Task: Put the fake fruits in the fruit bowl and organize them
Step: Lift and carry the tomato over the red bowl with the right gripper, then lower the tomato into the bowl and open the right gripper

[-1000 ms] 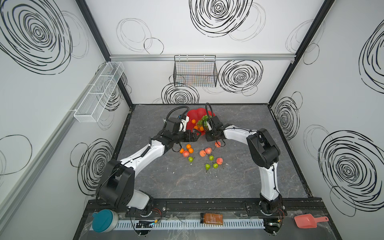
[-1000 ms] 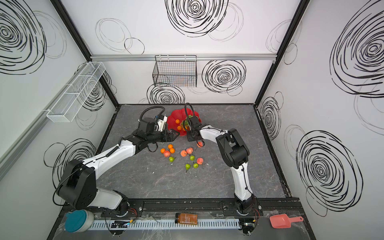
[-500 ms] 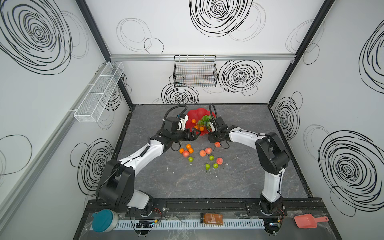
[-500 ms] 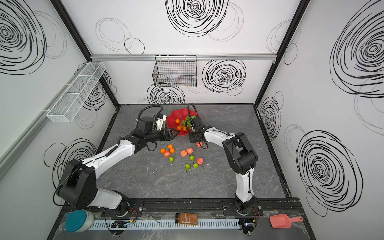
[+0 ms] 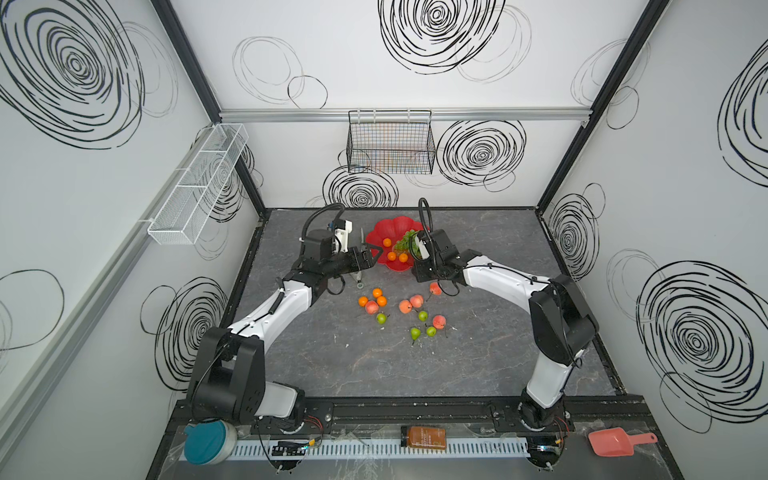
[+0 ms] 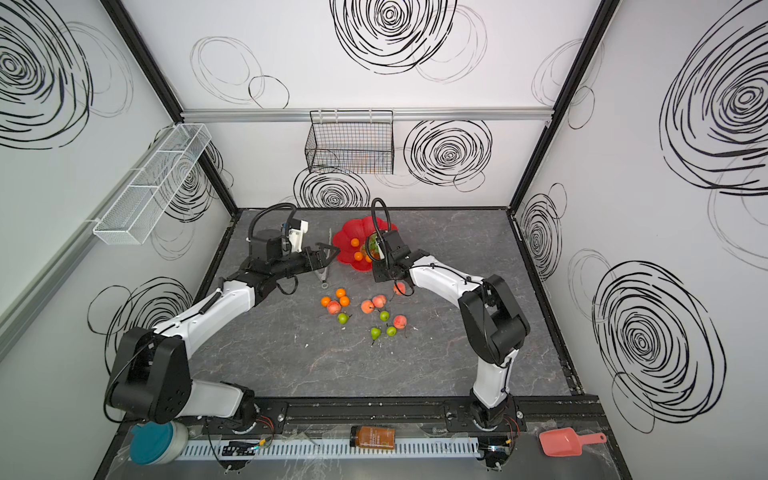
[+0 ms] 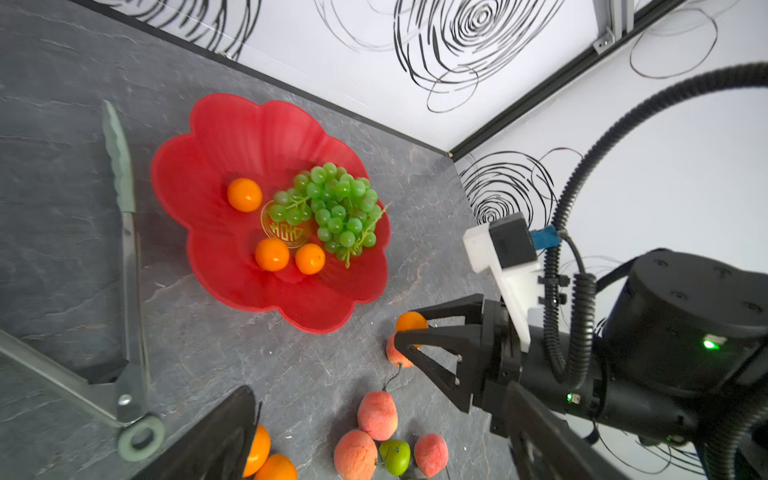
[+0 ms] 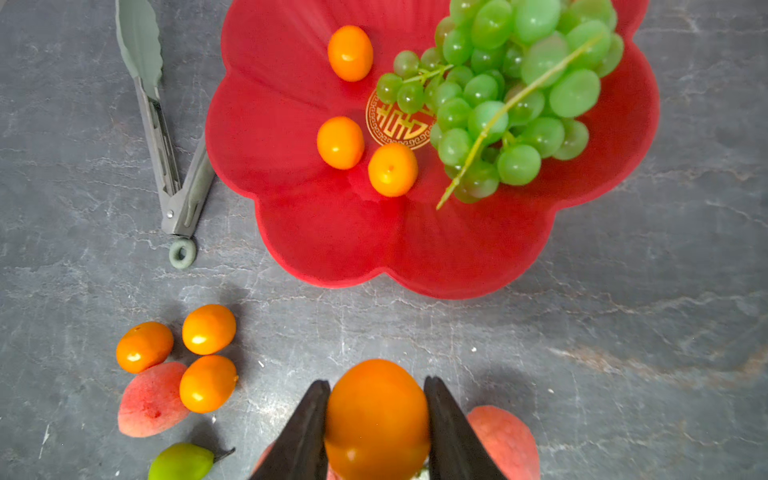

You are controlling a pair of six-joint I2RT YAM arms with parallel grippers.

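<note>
Right gripper (image 8: 376,382) stays clamped on a tangerine (image 8: 376,415) while its arm lifts. We expect the fruit bowl (image 8: 332,241) drop next.

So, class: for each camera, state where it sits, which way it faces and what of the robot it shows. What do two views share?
Both top views: high at the front, looking down on the table; left arm and right arm show entire.
Left wrist: on the left arm, facing across the fruit bowl to the right pincer gripping a tangerine; a finger of the left pincer edges in.
Right wrist: on the right arm, facing the fruit bowl; its fingers clamp the tangerine.
Shared: both wrist views show grapes and tongs.
</note>
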